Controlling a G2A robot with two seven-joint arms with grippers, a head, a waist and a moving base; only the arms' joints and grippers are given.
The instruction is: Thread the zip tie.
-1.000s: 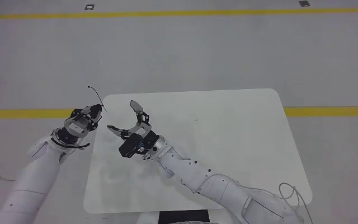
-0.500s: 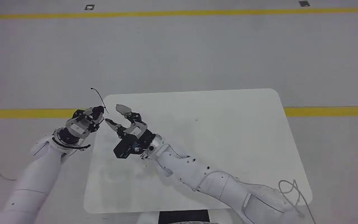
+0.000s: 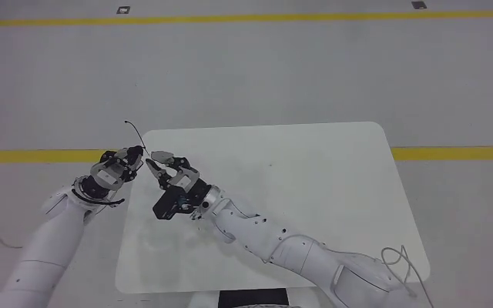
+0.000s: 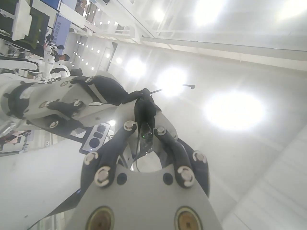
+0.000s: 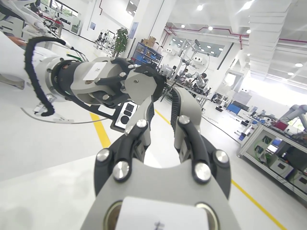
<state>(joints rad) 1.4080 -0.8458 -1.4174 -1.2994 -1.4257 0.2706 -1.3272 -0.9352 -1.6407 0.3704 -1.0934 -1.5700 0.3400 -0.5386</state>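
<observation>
Zip tie (image 3: 135, 132) clamped in left jaws, right jaws apart, their tips just beside the tie

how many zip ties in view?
1. The zip tie is clamped in the left claw by the table's far-left corner; the open right claw sits beside it. Hidden extras look unlikely.

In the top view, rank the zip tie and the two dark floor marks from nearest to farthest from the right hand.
1. The zip tie, just beside the right hand.
2. The left floor mark, far off at the picture's upper left.
3. The right floor mark, farthest, at the upper right corner.
</observation>
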